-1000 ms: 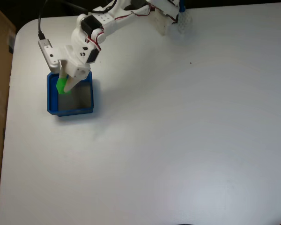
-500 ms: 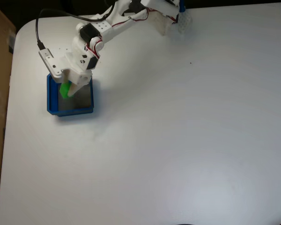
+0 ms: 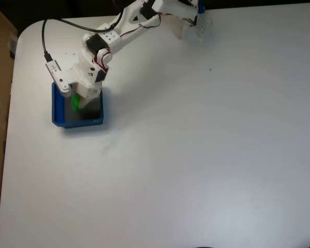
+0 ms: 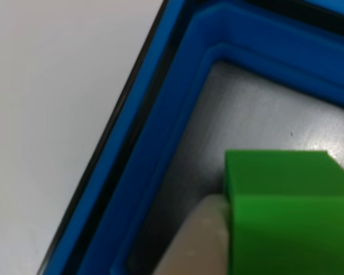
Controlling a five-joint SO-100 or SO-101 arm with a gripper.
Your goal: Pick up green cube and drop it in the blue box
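The green cube (image 3: 75, 102) is seen as a small, bright green block with plain faces, positioned over the grey floor inside the blue box (image 3: 57, 106), toward its left wall in the fixed view. Whether the floor is touched cannot be told. In the other view the cube (image 4: 286, 212) is shown close up near a stepped inner corner of the box (image 4: 178, 109). The shallow, square, thick-walled box is set near the table's far left corner.
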